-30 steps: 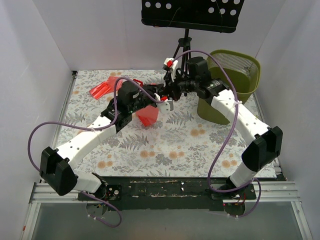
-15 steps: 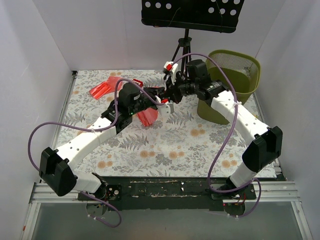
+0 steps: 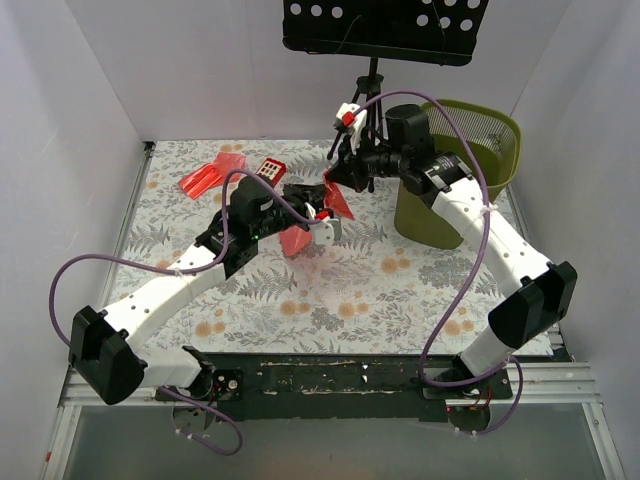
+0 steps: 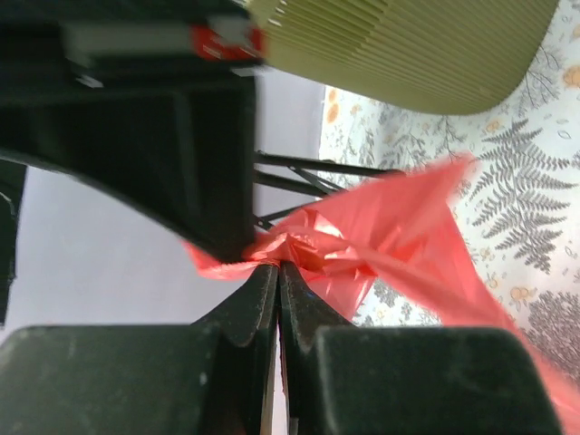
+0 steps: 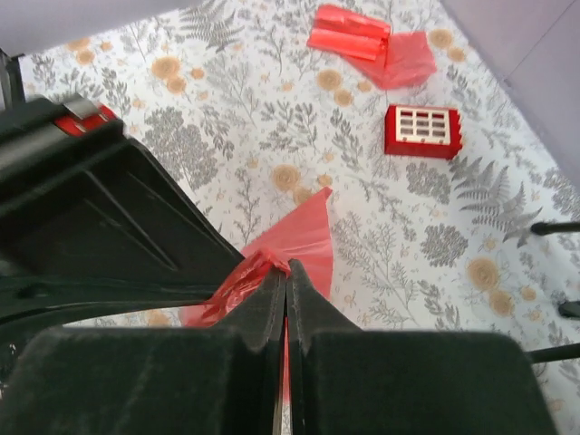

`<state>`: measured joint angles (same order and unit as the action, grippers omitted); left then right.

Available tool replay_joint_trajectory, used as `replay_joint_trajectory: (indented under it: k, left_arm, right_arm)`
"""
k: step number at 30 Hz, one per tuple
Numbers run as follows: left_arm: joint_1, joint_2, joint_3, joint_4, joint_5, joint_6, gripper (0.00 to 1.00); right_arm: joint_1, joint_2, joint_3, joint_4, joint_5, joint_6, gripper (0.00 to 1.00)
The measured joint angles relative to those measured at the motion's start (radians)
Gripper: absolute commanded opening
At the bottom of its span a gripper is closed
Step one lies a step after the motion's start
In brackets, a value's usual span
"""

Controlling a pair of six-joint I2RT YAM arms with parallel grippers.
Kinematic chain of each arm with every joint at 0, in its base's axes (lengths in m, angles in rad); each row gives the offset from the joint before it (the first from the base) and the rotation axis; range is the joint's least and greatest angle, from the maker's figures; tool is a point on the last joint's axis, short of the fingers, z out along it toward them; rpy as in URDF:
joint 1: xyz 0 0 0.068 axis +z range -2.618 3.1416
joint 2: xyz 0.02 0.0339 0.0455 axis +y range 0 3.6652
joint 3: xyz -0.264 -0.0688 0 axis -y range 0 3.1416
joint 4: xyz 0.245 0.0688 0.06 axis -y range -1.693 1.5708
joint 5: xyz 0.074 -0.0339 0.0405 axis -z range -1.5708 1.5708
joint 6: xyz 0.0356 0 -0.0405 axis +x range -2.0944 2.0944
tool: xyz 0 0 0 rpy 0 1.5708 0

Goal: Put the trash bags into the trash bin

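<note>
left gripper [image 4: 279, 270]: closed tight, pinching a bunched fold of a red trash bag [image 4: 390, 227]
right gripper [image 5: 286, 270]: closed as well, nipping what looks like the same red film, tip to tip with the left gripper
held bag: raised at the pinched end over the middle of the floral table [image 3: 350, 290], loose film drooping below the left gripper; left of the trash bin, outside it
trash bin [image 3: 470, 150]: olive-green, upright at the far right of the table, just beside the right wrist
second trash bag [image 3: 212, 177]: flat at the far left, well apart from both grippers
red box [image 3: 271, 170]: on the table between the second bag and the grippers
</note>
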<state>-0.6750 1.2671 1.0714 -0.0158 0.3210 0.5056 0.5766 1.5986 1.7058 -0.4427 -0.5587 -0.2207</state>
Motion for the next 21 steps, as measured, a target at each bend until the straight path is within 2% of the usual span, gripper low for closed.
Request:
replay_joint_trajectory:
  k: [10, 21]
  left_arm:
    - [-0.002, 0.045, 0.06, 0.025, -0.031, -0.02, 0.0]
    - [-0.002, -0.055, -0.078, 0.009, -0.04, -0.011, 0.0]
  right_arm:
    - [0.043, -0.014, -0.143, 0.019, -0.005, -0.014, 0.01]
    - [0.039, -0.03, -0.035, -0.008, 0.031, 0.004, 0.01]
